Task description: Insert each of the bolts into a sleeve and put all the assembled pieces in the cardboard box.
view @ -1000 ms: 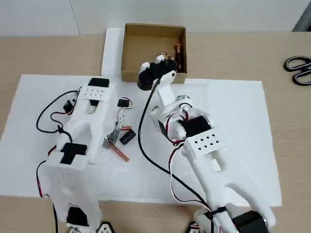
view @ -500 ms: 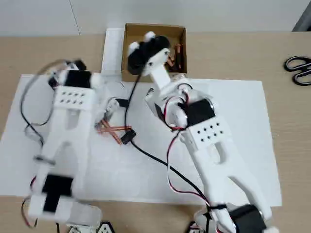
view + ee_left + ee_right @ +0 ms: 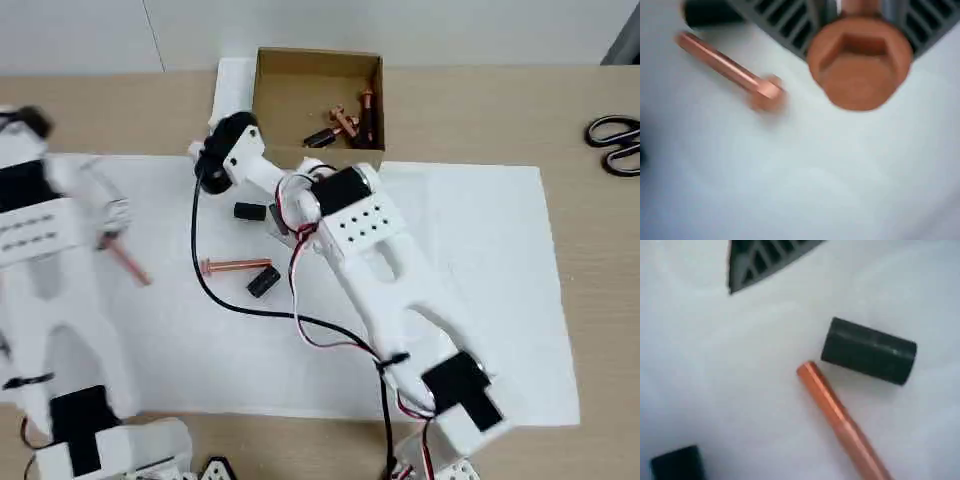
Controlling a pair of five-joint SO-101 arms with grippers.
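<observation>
Cardboard box [image 3: 268,100] at the far edge of the white sheet [image 3: 480,260], open side up. Its contents, copper bolts in black sleeves [image 3: 345,122], are gathered in the right half, toward the near wall.

Left pincer [image 3: 855,15] is clamped on a bolt – the held bolt [image 3: 860,65] – with the hexagonal head facing the wrist camera. In the high view this bolt hangs slanted over the sheet's left part, near its left edge.

Right pincer [image 3: 765,262] is over the sheet just in front of the box's left corner; whether it is apart or together cannot be told.

Loose bolt [image 3: 235,266] lies flat on the sheet between the two arms, head to the left. Near sleeve [image 3: 262,282] lies just beside its tip, apart from it. Far sleeve [image 3: 250,211] lies closer to the box, close beside the right arm.

The right arm crosses the sheet on a diagonal, from the near edge up to the box's left corner. White sheet runs from this arm to the sheet's right edge. Scissors [image 3: 615,145] lie beyond that edge on the worktop [image 3: 560,100], at the view's right border.
</observation>
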